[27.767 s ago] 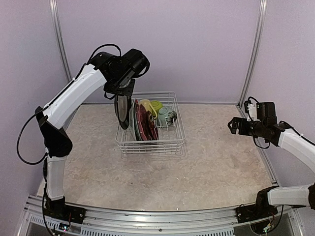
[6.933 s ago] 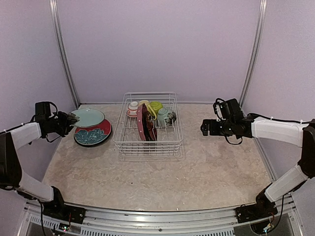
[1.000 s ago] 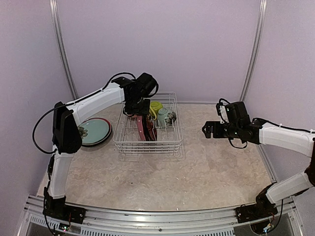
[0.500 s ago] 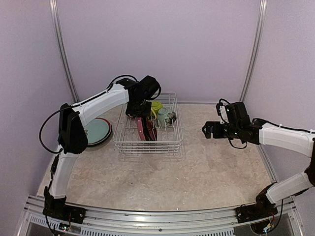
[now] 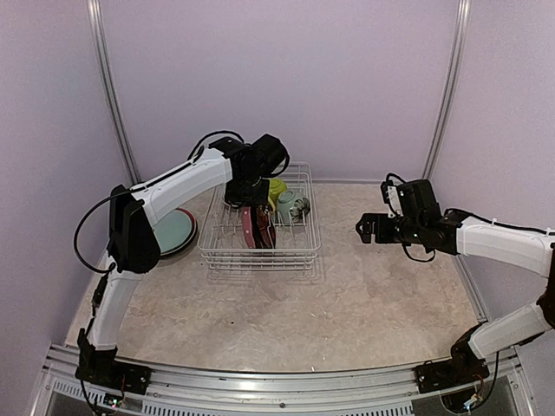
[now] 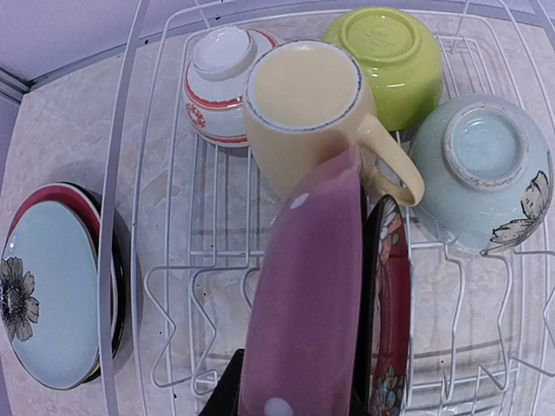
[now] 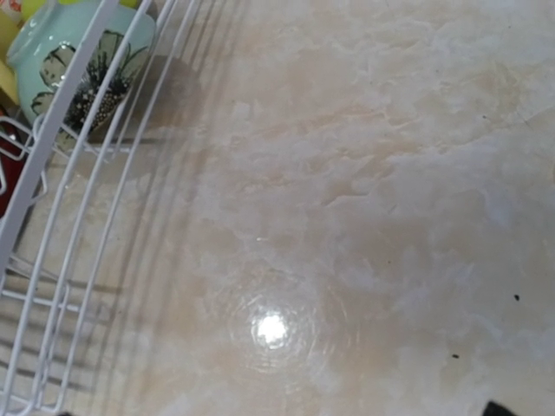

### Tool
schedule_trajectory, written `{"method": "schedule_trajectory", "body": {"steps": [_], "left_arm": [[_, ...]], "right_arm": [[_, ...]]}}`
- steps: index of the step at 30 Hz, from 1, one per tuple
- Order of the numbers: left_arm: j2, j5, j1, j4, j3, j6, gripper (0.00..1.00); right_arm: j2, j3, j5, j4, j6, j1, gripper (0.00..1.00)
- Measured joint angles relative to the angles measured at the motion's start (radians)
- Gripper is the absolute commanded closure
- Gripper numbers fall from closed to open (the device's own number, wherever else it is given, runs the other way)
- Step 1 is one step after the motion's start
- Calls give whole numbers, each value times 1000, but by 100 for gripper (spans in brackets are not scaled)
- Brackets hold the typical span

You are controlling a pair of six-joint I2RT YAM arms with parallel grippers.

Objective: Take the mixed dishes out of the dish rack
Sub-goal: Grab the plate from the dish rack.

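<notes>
The white wire dish rack (image 5: 260,258) stands at the back middle of the table. My left gripper (image 5: 245,196) reaches down into it. In the left wrist view its jaws (image 6: 295,400) are shut on the rim of an upright pink dotted plate (image 6: 308,286). A dark red plate (image 6: 388,295) stands edge-on just right of it. Behind them are a pale yellow mug (image 6: 303,104), a lime green bowl (image 6: 386,54), a pale green bowl (image 6: 481,169) and a pinkish striped bowl (image 6: 221,82). My right gripper (image 5: 365,228) hovers open, right of the rack, holding nothing.
A stack of plates (image 5: 176,230) with a teal flowered one on top lies on the table left of the rack (image 6: 121,173). The right wrist view shows bare marbled tabletop (image 7: 364,217) beside the rack's wires (image 7: 52,156) and the pale green bowl (image 7: 78,61).
The left gripper's jaws have closed in on the pink dotted plate, and the left arm has moved down into the rack. The right arm has moved toward the rack.
</notes>
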Motion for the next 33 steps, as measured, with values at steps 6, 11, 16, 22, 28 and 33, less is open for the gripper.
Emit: {"method": "schedule_trajectory", "body": {"steps": [6, 11, 16, 22, 28, 33], "left_arm": [[6, -47, -26, -43, 30, 0, 100], [13, -80, -43, -79, 64, 1, 100], [14, -132, -68, -96, 77, 1, 100], [14, -190, -94, -110, 77, 14, 100], [14, -251, -121, -119, 77, 35, 100], [14, -270, -131, -127, 77, 39, 100]], "right_arm": [[0, 0, -4, 1, 0, 0, 0], [0, 0, -7, 4, 1, 0, 0], [0, 0, -8, 7, 1, 0, 0], [0, 0, -8, 7, 2, 0, 0], [0, -8, -8, 12, 7, 0, 0], [0, -17, -8, 14, 11, 0, 0]]}}
